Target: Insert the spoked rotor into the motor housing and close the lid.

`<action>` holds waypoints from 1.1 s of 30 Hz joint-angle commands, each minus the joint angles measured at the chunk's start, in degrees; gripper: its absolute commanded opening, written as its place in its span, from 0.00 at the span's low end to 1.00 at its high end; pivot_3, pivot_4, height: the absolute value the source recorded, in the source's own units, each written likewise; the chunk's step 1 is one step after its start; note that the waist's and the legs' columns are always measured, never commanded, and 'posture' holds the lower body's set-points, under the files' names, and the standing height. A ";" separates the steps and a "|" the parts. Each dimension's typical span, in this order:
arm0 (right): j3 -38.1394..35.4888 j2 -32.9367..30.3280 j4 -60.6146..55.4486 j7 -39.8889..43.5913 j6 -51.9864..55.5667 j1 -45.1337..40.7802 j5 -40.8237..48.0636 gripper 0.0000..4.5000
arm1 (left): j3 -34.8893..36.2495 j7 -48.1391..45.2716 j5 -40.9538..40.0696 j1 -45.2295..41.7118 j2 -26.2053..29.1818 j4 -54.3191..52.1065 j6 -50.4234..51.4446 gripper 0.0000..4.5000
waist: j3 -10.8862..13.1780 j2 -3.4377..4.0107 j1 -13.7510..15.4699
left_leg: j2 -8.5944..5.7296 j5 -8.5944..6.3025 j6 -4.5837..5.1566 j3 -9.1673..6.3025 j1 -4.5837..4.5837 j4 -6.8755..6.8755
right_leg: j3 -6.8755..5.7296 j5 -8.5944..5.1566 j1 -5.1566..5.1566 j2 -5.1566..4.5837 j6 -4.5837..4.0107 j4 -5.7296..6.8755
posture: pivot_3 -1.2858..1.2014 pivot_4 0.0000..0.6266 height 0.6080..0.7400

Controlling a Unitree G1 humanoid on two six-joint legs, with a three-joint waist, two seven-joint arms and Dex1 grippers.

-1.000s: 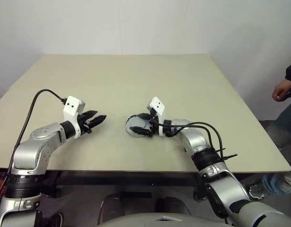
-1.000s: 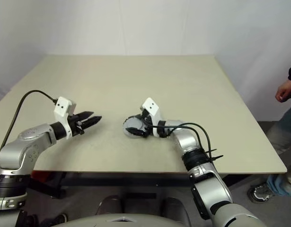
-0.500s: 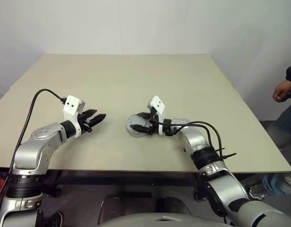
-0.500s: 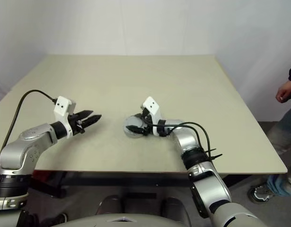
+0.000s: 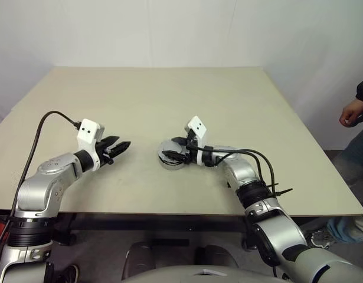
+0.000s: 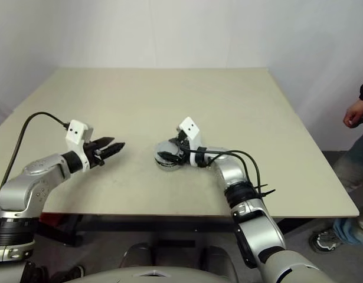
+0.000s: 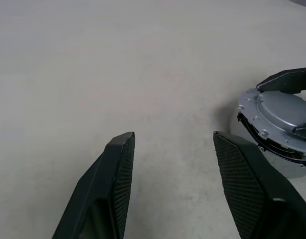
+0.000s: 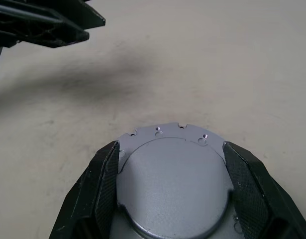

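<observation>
The grey lid point(image 8: 175, 184) sits between my right gripper's fingers point(image 8: 105, 174), which press on its two sides. In the left wrist view the lid point(image 7: 282, 114) lies tilted on top of the motor housing point(image 7: 287, 162), one edge raised off the dark rim. The stack stands at the middle of the table, with my right gripper point(image 5: 174, 151) reaching it from the right. The spoked rotor is hidden. My left gripper point(image 5: 123, 146) hovers open and empty a short way left of the housing point(image 5: 171, 163), pointing at it.
The beige table point(image 5: 169, 100) stretches wide behind and around the housing. A person's hand point(image 5: 350, 112) and leg show past the table's right edge. A black cable runs from my left wrist over the front left of the table.
My right gripper has tipped the lid from a tilt down to nearly flat over the housing. The left arm has kept still.
</observation>
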 commanded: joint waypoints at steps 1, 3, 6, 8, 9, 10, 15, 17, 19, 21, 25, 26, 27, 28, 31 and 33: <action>-0.41 -0.76 1.77 0.65 -1.27 -0.20 -0.66 0.71 | 1.86 0.33 -0.26 -0.38 0.69 -1.65 -0.37 0.59 | 0.00 0.00 0.02 | 0.00 0.00 0.00 0.00 0.01 0.00 | 0.00 0.00 0.01 0.00 0.00 0.00 | 0.52 0.00 1.00; -0.29 -0.99 2.66 0.48 -2.34 -0.05 -1.34 0.71 | 1.93 0.38 -0.28 -0.30 0.65 -1.80 -0.22 0.59 | -0.01 -0.01 0.06 | -0.01 -0.02 0.04 0.00 0.04 0.00 | 0.00 0.00 0.04 -0.01 0.00 0.00 | 0.52 0.00 1.00; -0.43 -1.02 4.44 0.24 -3.98 -0.29 -1.83 0.71 | 1.97 0.51 -0.31 -0.31 0.55 -1.90 -0.10 0.59 | -0.01 -0.02 0.07 | -0.01 -0.06 0.10 0.00 0.08 0.00 | 0.00 0.00 0.09 -0.02 0.01 0.00 | 0.52 0.00 1.00; -0.39 -1.08 5.47 -0.04 -5.06 -0.50 -2.15 0.71 | 1.95 0.59 -0.33 -0.30 0.52 -1.98 -0.08 0.59 | -0.01 -0.02 0.07 | -0.01 -0.07 0.11 0.00 0.12 0.01 | 0.00 0.00 0.14 -0.03 0.01 0.00 | 0.52 0.00 1.00; -0.22 -1.17 5.90 0.10 -5.70 -0.58 -2.38 0.71 | 1.94 0.65 -0.35 -0.32 0.52 -2.00 -0.08 0.59 | -0.01 -0.02 0.08 | -0.01 -0.06 0.11 0.00 0.16 0.01 | 0.00 -0.02 0.18 -0.03 0.03 0.00 | 0.52 0.00 1.00; -0.08 -1.27 6.19 0.34 -6.29 -0.58 -2.50 0.71 | 1.97 0.73 -0.41 -0.36 0.50 -2.01 -0.06 0.59 | -0.01 -0.02 0.08 | -0.01 -0.06 0.11 0.00 0.20 0.01 | 0.00 -0.07 0.21 -0.03 0.12 0.00 | 0.52 0.00 1.00; 0.51 -1.64 7.36 0.69 -9.02 -0.66 -3.63 0.71 | 2.41 1.17 -1.12 -0.64 0.20 -2.19 0.17 0.59 | -0.02 -0.03 0.11 | -0.01 -0.06 0.10 0.00 0.27 0.02 | 0.00 -0.18 0.33 -0.05 0.31 0.00 | 0.52 0.00 1.00; 0.69 -1.56 7.79 0.71 -10.20 -0.63 -4.14 0.71 | 2.39 1.28 -1.16 -0.66 0.24 -2.26 0.16 0.59 | -0.02 -0.03 0.11 | -0.01 -0.06 0.10 0.00 0.27 0.02 | 0.00 -0.18 0.34 -0.06 0.31 0.00 | 0.52 0.00 1.00; 1.22 -1.56 8.25 0.80 -11.91 -0.41 -4.90 0.71 | 2.38 1.39 -1.22 -0.67 0.23 -2.33 0.18 0.59 | -0.03 -0.05 0.10 | 0.00 -0.06 0.10 0.00 0.27 0.02 | 0.00 -0.18 0.34 -0.06 0.31 0.00 | 0.52 0.00 1.00; 2.21 -1.83 8.90 0.64 -14.28 -0.12 -6.33 0.71 | 2.36 1.45 -1.27 -0.65 0.25 -2.42 0.23 0.59 | -0.03 -0.05 0.10 | 0.00 -0.06 0.10 0.00 0.27 0.02 | 0.00 -0.18 0.34 -0.06 0.31 0.00 | 0.52 0.00 1.00; 2.46 -1.80 9.99 0.81 -15.50 0.01 -6.99 0.71 | 2.37 1.54 -1.36 -0.67 0.29 -2.45 0.31 0.59 | -0.03 -0.05 0.08 | -0.01 -0.06 0.11 0.01 0.28 0.02 | 0.00 -0.18 0.35 -0.06 0.31 0.00 | 0.52 0.00 1.00; 2.39 -1.79 10.14 0.83 -15.55 -0.08 -6.95 0.71 | 2.37 1.59 -1.39 -0.70 0.27 -2.49 0.36 0.59 | -0.03 -0.05 0.09 | -0.01 -0.06 0.11 0.01 0.28 0.02 | 0.00 -0.18 0.35 -0.06 0.31 -0.01 | 0.52 0.00 1.00; 2.35 -1.79 10.30 0.83 -15.61 -0.22 -6.92 0.71 | 2.37 1.62 -1.41 -0.72 0.26 -2.51 0.37 0.59 | -0.03 -0.05 0.08 | 0.00 -0.06 0.11 0.01 0.28 0.02 | 0.00 -0.18 0.35 -0.06 0.31 -0.01 | 0.52 0.00 1.00; 2.33 -1.79 10.51 0.82 -15.72 -0.35 -6.93 0.71 | 2.37 1.65 -1.42 -0.74 0.25 -2.52 0.39 0.59 | -0.04 -0.05 0.08 | 0.00 -0.06 0.11 0.01 0.28 0.01 | 0.00 -0.18 0.35 -0.06 0.31 -0.01 | 0.52 0.00 1.00; 2.45 -1.92 11.42 0.89 -16.18 -0.66 -7.19 0.71 | 2.49 1.92 -1.82 -0.95 -0.14 -2.65 0.64 0.59 | -0.03 -0.05 0.08 | -0.01 -0.06 0.11 0.01 0.30 0.01 | 0.00 -0.19 0.36 -0.06 0.31 -0.01 | 0.52 0.00 1.00; 2.46 -1.90 11.85 1.10 -16.29 -0.78 -7.13 0.71 | 2.61 2.33 -2.34 -1.26 -0.56 -2.70 0.98 0.59 | -0.04 -0.05 0.08 | 0.00 -0.06 0.11 0.01 0.33 0.01 | 0.00 -0.19 0.40 -0.06 0.32 -0.01 | 0.52 0.00 1.00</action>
